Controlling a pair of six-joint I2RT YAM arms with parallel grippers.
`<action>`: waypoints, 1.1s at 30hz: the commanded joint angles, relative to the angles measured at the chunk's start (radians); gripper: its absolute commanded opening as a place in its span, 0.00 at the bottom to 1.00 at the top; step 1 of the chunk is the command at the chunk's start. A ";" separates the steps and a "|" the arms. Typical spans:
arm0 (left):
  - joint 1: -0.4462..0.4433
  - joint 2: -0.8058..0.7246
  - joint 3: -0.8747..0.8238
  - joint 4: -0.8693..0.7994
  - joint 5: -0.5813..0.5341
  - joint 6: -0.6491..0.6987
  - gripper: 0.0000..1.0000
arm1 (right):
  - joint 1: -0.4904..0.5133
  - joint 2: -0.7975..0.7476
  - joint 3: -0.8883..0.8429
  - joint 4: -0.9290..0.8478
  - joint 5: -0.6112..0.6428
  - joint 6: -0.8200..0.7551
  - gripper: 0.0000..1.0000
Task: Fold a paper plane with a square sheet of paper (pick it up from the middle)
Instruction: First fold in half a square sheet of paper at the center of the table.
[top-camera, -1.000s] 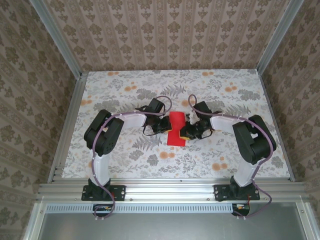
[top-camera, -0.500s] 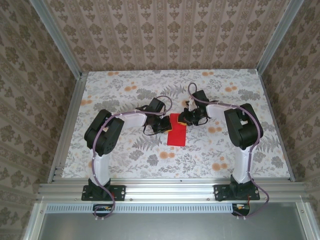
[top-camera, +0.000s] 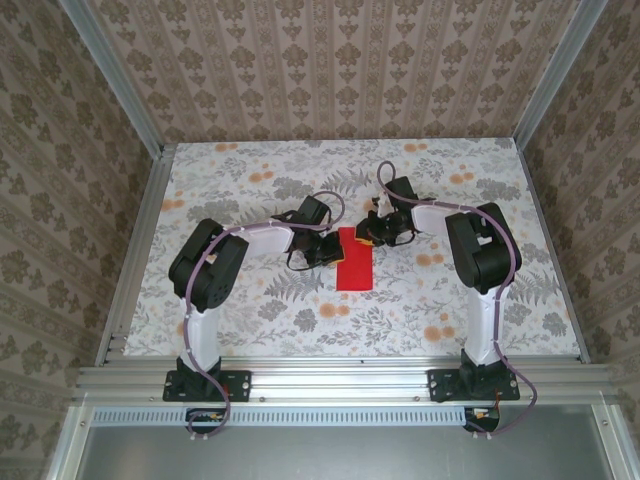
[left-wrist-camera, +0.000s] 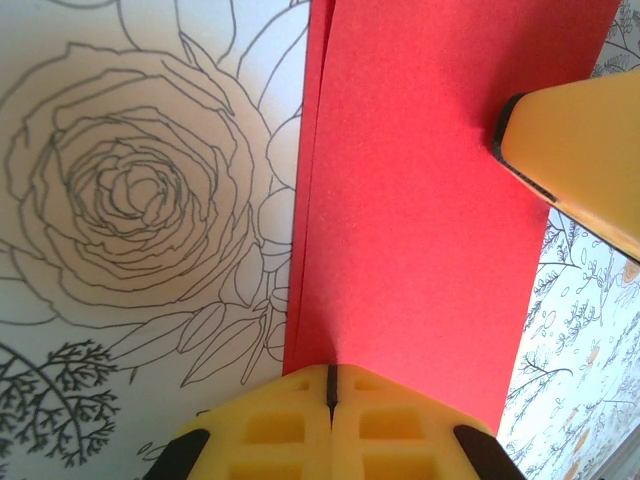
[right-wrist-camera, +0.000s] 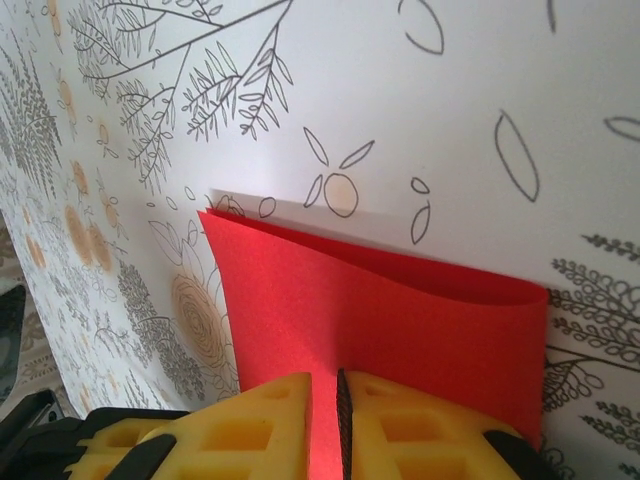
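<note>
Left gripper (top-camera: 327, 252) low over the flower-printed tabletop (top-camera: 250, 180), its arm bent in from the left. Its yellow fingers (left-wrist-camera: 280, 420) are pressed flat together, only a hairline seam between them, nothing clamped. The tips sit by the left long edge of the thin bright red paper sheet (top-camera: 355, 266). The sheet is folded double into a narrow rectangle and lies flat, running straight out ahead of the left fingertips. Left wrist view: two layers show along the sheet's left long edge, the upper one set slightly in from the lower. At the far right of that view one yellow finger (left-wrist-camera: 580, 150) of the other arm rests on the sheet's right margin. Right gripper (top-camera: 368, 238) is just beside the sheet's far right corner, slightly ahead of the left fingertips, its arm folded back over from the right. Right wrist view: its fingers nearly meet, a thin slit between them with red showing through. Ahead of them the sheet curves in a soft, uncreased bend on the right, top layer lifted off the lower. Cannot tell whether these fingers pinch the sheet or only press on it.
</note>
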 joint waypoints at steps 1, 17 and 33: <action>-0.011 0.082 -0.034 -0.141 -0.067 0.031 0.01 | -0.012 0.029 0.036 0.007 0.029 0.008 0.17; -0.016 0.084 -0.027 -0.142 -0.076 0.031 0.01 | -0.031 0.003 0.067 0.029 0.064 0.031 0.17; -0.018 0.065 -0.049 -0.139 -0.085 0.031 0.00 | -0.043 0.069 0.101 0.007 0.115 0.056 0.16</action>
